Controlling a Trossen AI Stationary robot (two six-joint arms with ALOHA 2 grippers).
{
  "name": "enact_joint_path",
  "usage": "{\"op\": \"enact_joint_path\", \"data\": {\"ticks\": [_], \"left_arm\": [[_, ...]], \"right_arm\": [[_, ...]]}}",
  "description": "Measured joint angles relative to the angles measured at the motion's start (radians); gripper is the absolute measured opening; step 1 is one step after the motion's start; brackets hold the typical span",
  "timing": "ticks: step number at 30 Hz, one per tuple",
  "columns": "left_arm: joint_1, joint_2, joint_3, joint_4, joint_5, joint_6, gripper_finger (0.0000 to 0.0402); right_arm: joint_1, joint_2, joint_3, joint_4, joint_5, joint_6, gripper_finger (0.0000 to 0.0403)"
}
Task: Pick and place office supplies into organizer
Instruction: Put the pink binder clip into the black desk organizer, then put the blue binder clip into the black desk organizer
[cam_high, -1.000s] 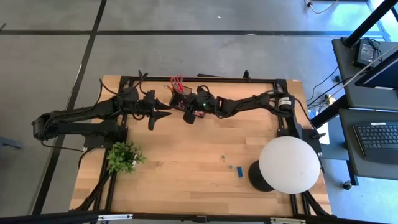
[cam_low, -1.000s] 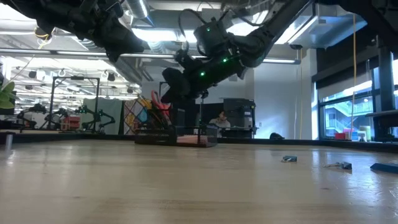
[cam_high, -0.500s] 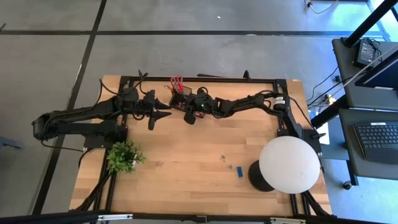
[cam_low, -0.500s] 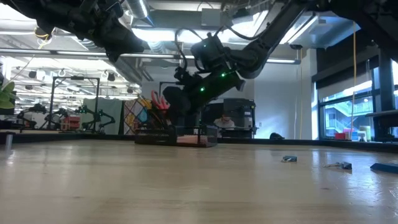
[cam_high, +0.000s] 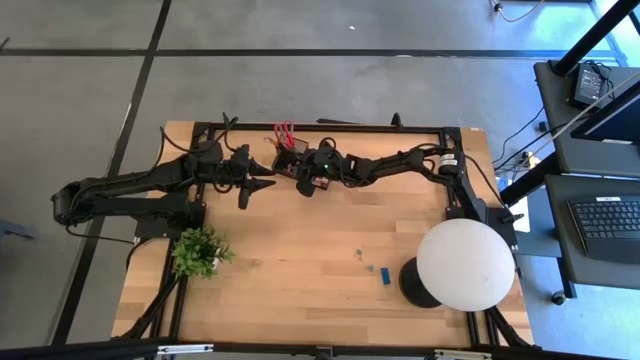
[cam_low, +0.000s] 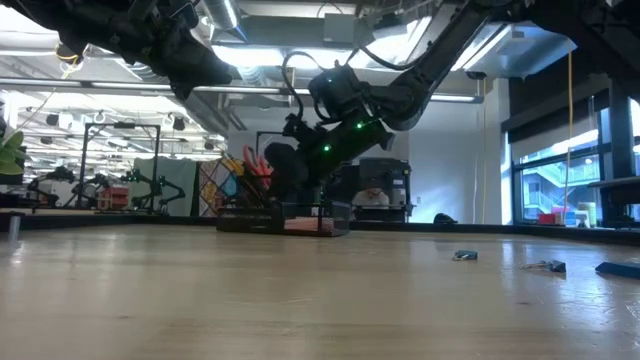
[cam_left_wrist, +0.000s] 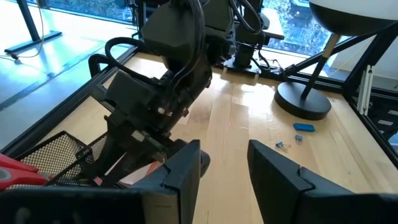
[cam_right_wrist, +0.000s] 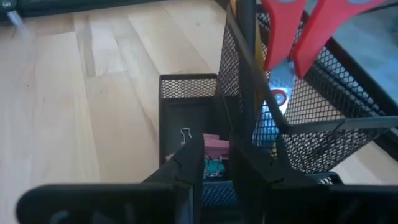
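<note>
While the right gripper (cam_right_wrist: 211, 163) pinches a tiny teal clip (cam_right_wrist: 214, 167) — light, stiff, slippery — over the black mesh organizer (cam_right_wrist: 186, 99), the left gripper (cam_left_wrist: 222, 169) waits half-open, empty.

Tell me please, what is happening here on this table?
A two-armed robot is putting office supplies into a black mesh organizer at the far edge of the table. The right gripper is over the organizer's low tray, its fingers nearly closed on a small green clip. Red-handled scissors already stand in the tall cup, and a pink sticky-note pad lies in the tray. The left gripper waits beside the organizer, fingers apart and empty. A blue block and small clips lie on the table near the lamp.
</note>
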Motion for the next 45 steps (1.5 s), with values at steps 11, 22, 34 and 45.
{"op": "enact_joint_path", "data": {"ticks": [11,22,34,45], "left_arm": [[0.000,0.000,0.000,0.000,0.000,0.000,0.0127],[0.000,0.000,0.000,0.000,0.000,0.000,0.0127],[0.000,0.000,0.000,0.000,0.000,0.000,0.0127],[0.000,0.000,0.000,-0.002,0.000,0.000,0.0127]], "right_arm": [[-0.001,0.000,0.000,0.000,0.000,0.012,0.0069],[-0.001,0.000,0.000,-0.004,0.000,0.010,0.0070],[-0.001,-0.001,0.000,-0.014,0.000,0.012,0.0118],[0.014,-0.058,0.000,-0.069,-0.065,0.010,0.0137]]}}
